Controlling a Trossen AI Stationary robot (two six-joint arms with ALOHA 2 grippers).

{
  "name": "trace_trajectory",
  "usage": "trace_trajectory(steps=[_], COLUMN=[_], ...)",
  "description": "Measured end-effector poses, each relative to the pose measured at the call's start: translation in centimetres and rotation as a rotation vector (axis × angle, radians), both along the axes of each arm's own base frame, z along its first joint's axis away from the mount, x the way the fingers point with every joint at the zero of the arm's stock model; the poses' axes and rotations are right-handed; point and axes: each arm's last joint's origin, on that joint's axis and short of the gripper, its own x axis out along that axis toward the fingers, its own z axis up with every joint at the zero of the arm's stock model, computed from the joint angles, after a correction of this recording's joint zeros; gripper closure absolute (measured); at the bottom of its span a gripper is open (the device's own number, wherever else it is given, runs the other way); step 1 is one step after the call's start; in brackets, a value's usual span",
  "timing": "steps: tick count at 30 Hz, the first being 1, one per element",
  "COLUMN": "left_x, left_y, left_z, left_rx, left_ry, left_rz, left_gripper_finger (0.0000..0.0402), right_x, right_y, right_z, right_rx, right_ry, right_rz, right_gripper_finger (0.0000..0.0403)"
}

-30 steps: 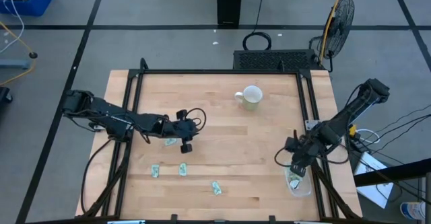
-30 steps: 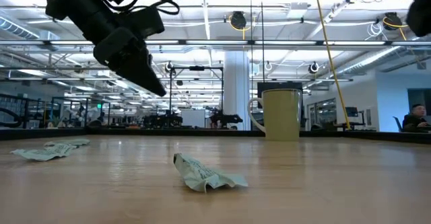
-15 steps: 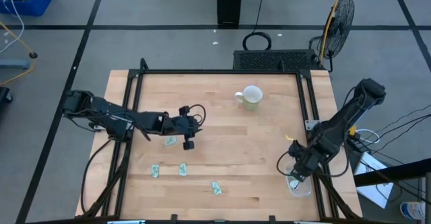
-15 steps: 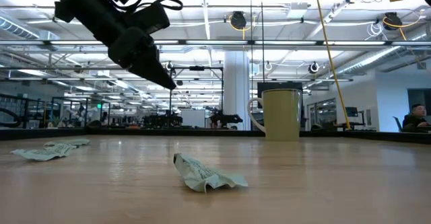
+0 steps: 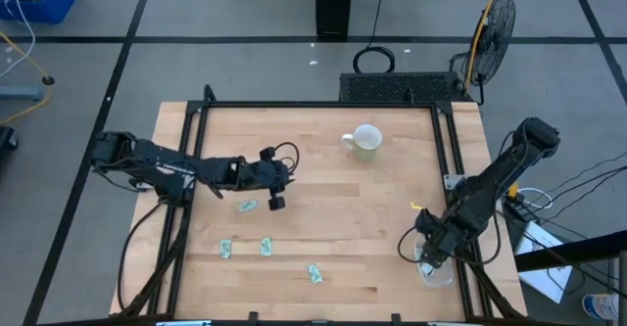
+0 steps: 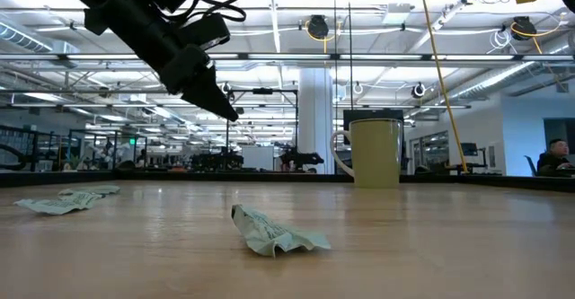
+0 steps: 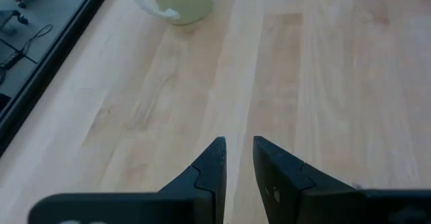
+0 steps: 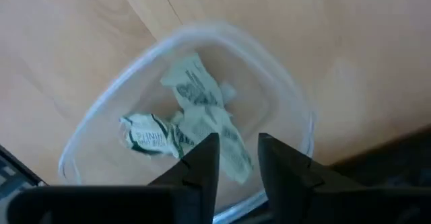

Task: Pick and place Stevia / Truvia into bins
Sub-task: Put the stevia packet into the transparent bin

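Hovering: right tool [image 8: 237, 146] over bin [image 8: 101, 109]

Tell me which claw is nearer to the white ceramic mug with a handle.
Left. The left claw hovers over mid-table, fairly close to the white ceramic mug. The right claw is over the clear plastic tub at the table's near right corner, farther away.

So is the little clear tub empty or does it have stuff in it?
Not empty. The clear tub holds crumpled green-and-white sachets.
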Motion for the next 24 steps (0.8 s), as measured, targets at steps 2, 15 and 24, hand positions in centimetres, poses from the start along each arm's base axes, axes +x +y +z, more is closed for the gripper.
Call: trace_trajectory(steps=[2, 15, 24], left_x=[0.0, 0.4, 0.4], left_y=[0.3, 1.7, 1.7], left_z=[0.1, 0.6, 0.6], left_rx=[0.001, 0.023, -0.031], left_ry=[-0.006, -0.067, -0.09], left_rz=[0.01, 0.043, 0.088], left_gripper_finger=[0.0321, 0.0321, 0.0321], right_x=[-0.1, 1.3, 5.3], right_y=[-0.4, -1.8, -2.3], right_z=[0.2, 3.0, 3.3], right_rx=[-0.039, -0.04, -0.26], right_ry=[-0.038, -0.466, -0.759], right_rz=[0.042, 0.038, 0.194], right_gripper_finger=[0.0302, 0.0308, 0.029])
